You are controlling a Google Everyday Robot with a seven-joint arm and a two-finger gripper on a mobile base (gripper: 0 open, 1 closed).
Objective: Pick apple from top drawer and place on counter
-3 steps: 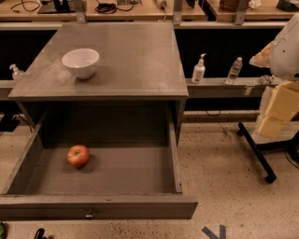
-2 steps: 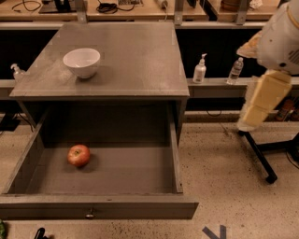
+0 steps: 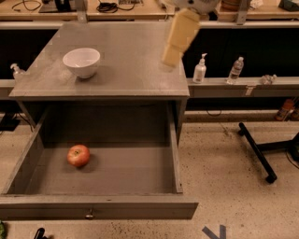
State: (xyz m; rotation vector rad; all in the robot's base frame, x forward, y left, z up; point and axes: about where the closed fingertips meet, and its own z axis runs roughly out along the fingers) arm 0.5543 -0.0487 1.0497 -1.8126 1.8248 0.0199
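- A single arm (image 3: 183,25) comes in from the top edge of the view, a little right of centre.
- Its highest visible part is a rounded white joint (image 3: 196,3), cut off by the edge of the frame.
- Below that joint a cream-coloured boxy link (image 3: 181,29) hangs down. It is tilted, so its lower end leans to the left.
- The claw (image 3: 170,58) is open, and that link is one of its fingers. It points downward and is held in the air over the right rear part of the surface (image 3: 126,60).
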